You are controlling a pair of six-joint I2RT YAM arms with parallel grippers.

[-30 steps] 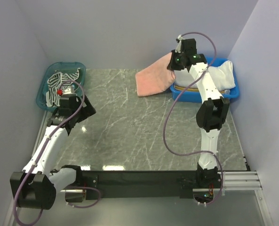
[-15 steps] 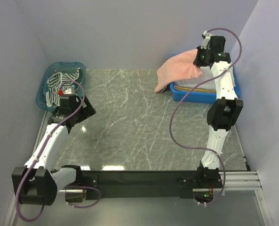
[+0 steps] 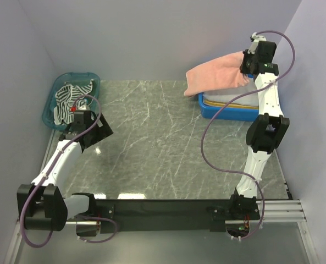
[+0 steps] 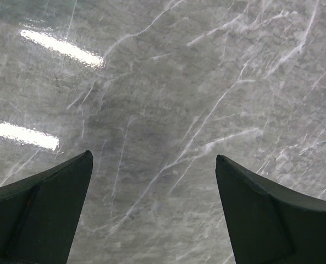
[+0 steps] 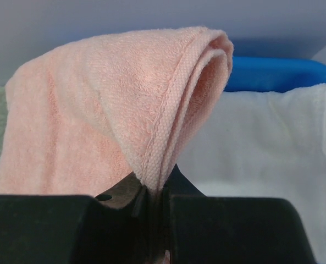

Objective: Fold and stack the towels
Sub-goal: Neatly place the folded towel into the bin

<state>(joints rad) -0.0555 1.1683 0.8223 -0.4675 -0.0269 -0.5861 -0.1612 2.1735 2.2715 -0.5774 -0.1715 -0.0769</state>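
Note:
My right gripper [image 3: 247, 67] is shut on a folded edge of the salmon pink towel [image 3: 215, 80], held high above the blue bin [image 3: 228, 113] at the back right. The towel hangs to the left of the jaws, off the table. In the right wrist view the pink towel [image 5: 97, 110] is pinched between the shut gripper [image 5: 154, 190], with the white towel [image 5: 261, 159] in the blue bin [image 5: 272, 74] behind. A dark-and-white striped towel [image 3: 69, 96] lies crumpled in the teal bin [image 3: 50, 115]. My left gripper [image 4: 152, 159] is open over bare marble, next to that bin [image 3: 90, 131].
The grey marble table [image 3: 163, 143] ends at pale walls on the left, back and right. The teal bin sits in the back left corner, the blue bin in the back right. A black rail [image 3: 168, 212] with the arm bases runs along the near edge.
My right arm has carried the pink towel up and to the right, from the table's back middle to over the blue bin. The left arm has barely shifted.

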